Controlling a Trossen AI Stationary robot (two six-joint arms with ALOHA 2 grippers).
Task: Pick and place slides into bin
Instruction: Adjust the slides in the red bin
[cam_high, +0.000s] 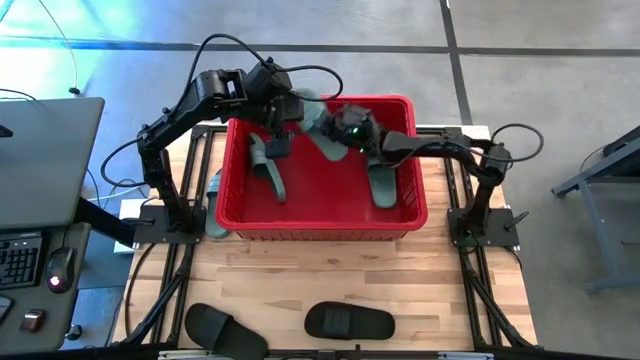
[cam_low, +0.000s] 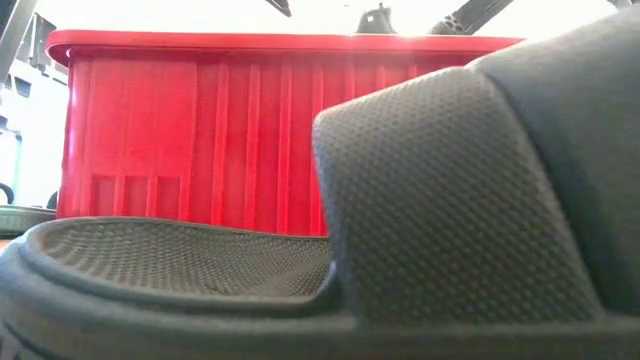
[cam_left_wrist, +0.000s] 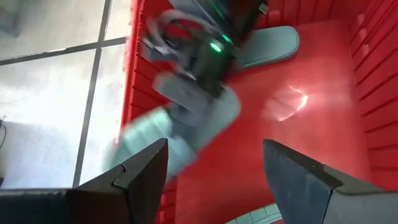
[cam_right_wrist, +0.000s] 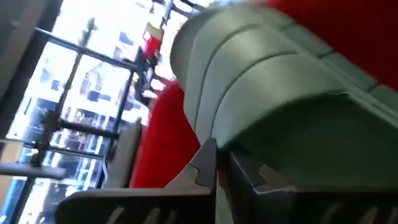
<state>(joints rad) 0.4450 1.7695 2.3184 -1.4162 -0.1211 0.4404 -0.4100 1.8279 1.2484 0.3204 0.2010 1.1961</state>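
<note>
high view shows the red bin (cam_high: 322, 212) at the middle of the table (cam_high: 330, 280), with both arms reaching in from the sides. the right claw (cam_high: 352, 132) hangs above the far middle of the bin, pinched tight on a green slide (cam_high: 330, 140); in the right wrist view the ribbed strap of that slide (cam_right_wrist: 261, 93) fills the frame just past the closed fingers (cam_right_wrist: 208, 163), with red wall behind it. that slide looks lifted and tilted, its long axis running roughly from the far wall toward the near right, so a drop from here should land it inside.

the left claw (cam_high: 275, 135) sits over the far left part of the bin with its fingers (cam_left_wrist: 144, 171) spread wide and nothing between them. a second green slide (cam_high: 262, 165) lies flat on the bin floor right below it, long axis front to back, and a third (cam_high: 385, 180) lies on the right side.

two black slides (cam_high: 225, 330) (cam_high: 348, 322) wait on the table's near edge, well apart from both claws, long axes across the table. one more green slide (cam_high: 215, 205) rests outside the bin's left wall, nearer the left arm.
</note>
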